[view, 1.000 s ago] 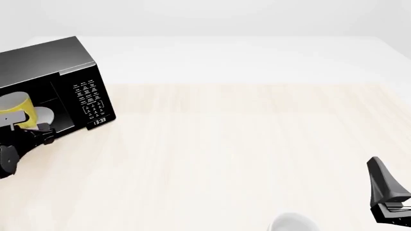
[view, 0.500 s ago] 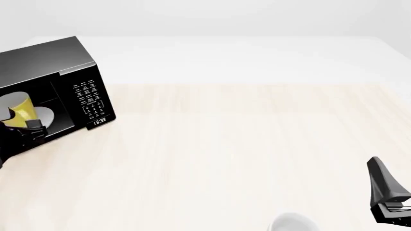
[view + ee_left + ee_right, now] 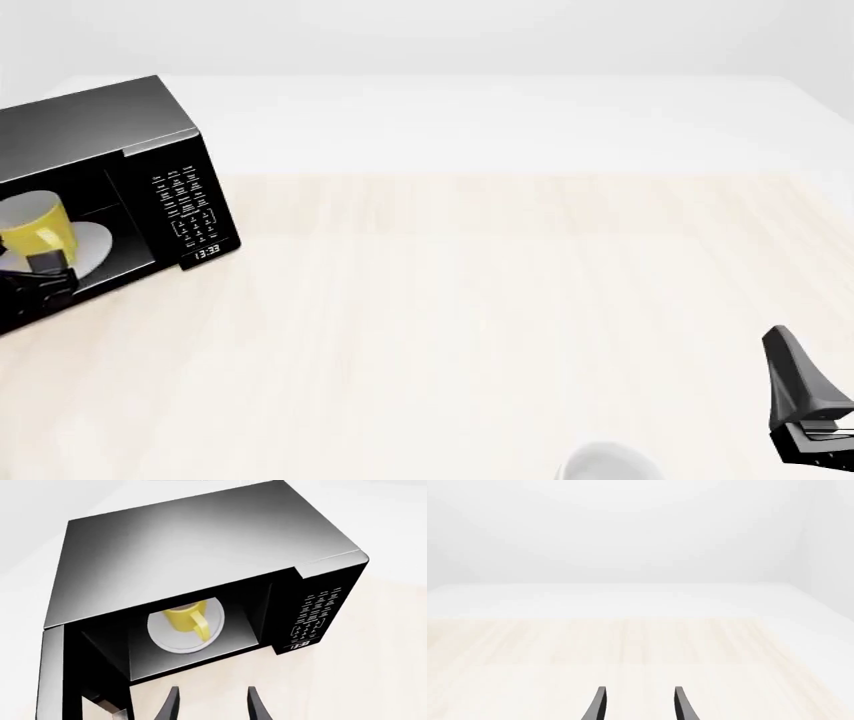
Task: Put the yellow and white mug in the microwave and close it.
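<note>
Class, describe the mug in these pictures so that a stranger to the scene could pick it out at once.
Find the big black microwave at the table's far left, its door open. Inside, on the white round turntable plate, stands the mug. It is the only yellow thing in view, with a loop handle.

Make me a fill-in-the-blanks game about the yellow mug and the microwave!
1. The yellow and white mug sits on the white ____ inside the microwave.
2. The microwave's door is ____.
3. The left gripper holds ____.
4. The mug's handle is colored ____.

Missing words: turntable plate; open; nothing; yellow
</note>
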{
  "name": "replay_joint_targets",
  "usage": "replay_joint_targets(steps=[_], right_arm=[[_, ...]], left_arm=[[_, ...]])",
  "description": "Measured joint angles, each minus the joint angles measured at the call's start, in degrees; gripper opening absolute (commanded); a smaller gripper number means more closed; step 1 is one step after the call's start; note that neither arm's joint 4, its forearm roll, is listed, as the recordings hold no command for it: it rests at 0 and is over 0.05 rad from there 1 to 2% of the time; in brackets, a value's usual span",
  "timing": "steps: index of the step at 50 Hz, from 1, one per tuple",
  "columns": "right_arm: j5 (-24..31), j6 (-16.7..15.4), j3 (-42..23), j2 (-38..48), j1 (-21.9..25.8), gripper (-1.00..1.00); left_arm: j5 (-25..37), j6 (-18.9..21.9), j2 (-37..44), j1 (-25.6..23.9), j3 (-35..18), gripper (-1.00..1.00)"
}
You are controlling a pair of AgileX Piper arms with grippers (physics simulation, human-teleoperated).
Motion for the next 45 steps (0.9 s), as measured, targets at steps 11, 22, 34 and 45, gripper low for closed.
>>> replay_joint_targets(steps=[11,22,34,45], right_arm=[[0.00,0.00,0.00,0.00,0.00,1.00],[-0.01,0.00,0.00,0.03,-0.10,1.00],[-0.04,0.00,0.00,0.09,-0.30,1.00],[-0.05,0.00,0.01,0.11,-0.37,1.00]], left_arm=[[7.17,1.70,-8.19,0.21,0.12,1.00],[16.19,3.38,-16.10,0.13,-2.27,1.00],[26.26,2.71,-21.72,-0.30,-7.03,1.00],[34.70,0.32,-25.17,0.34,-12.34,1.00]])
